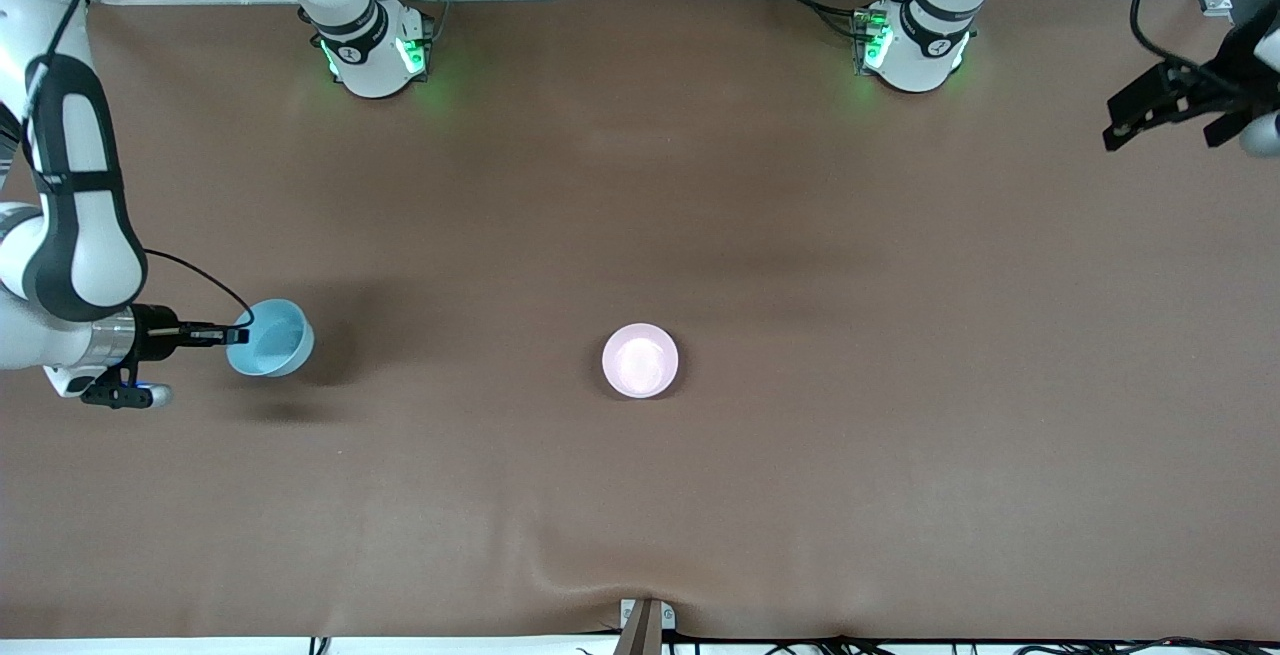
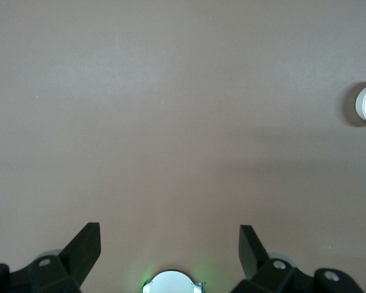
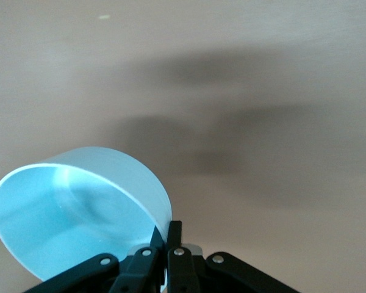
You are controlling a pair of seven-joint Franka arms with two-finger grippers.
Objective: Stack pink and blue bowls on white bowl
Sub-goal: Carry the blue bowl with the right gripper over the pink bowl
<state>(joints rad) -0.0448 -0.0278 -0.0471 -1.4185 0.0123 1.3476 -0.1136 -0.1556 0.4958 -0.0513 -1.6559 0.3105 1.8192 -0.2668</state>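
Right fingers (image 1: 240, 335) clamped on tilted blue bowl's (image 1: 272, 338) rim, lifted, left fingers (image 2: 169, 247) apart, waiting.

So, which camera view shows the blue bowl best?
The right wrist view: the blue bowl is large at its lower left, its rim pinched by the shut right gripper. The front view shows the bowl small and tilted. The left wrist view does not show it.
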